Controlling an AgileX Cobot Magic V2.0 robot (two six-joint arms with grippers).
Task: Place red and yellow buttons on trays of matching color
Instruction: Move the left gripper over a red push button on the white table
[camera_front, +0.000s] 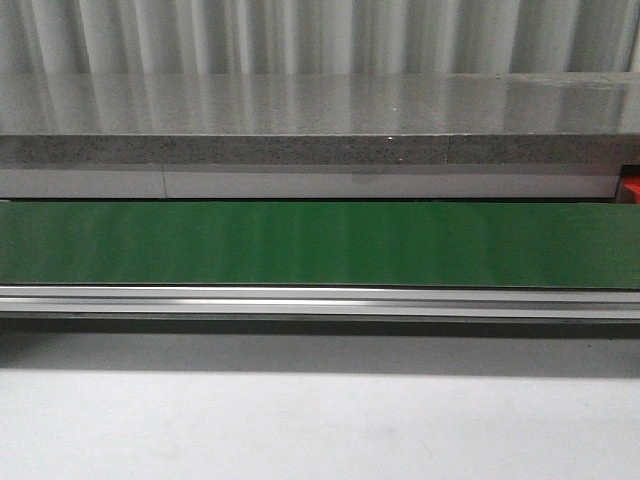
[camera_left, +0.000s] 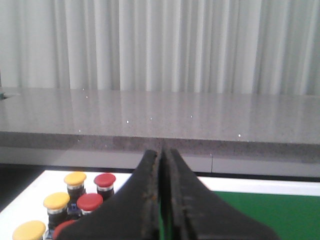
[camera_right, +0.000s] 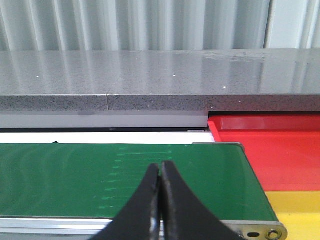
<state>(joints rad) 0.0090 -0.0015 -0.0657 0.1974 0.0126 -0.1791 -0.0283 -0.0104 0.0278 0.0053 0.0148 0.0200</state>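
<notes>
Black fingers of the left gripper (camera_left: 162, 200) fill the foreground of the left wrist view, pressed together with only a thin seam between them and nothing held. Beside them, on a white surface (camera_left: 35, 192), stand the buttons: three yellow buttons (camera_left: 75, 178) and two red buttons (camera_left: 104, 180) are plainly visible, with part of another red cap just at the edge of the fingers; all are upright and clustered closely. Next to that white surface begins the green conveyor belt (camera_front: 320, 243), which spans the front view from side to side, bordered by an aluminium rail (camera_front: 320, 300) on the near side and a grey speckled tabletop (camera_front: 320, 110) on the far side. Over the belt's other end, the right gripper (camera_right: 161, 200) likewise has its fingers clenched on nothing. Just past that end of the belt sits the red tray (camera_right: 270, 150), with the yellow tray (camera_right: 295, 210) touching its near edge; both show bare floors. Pale pleated curtains (camera_left: 160, 45) hang behind
</notes>
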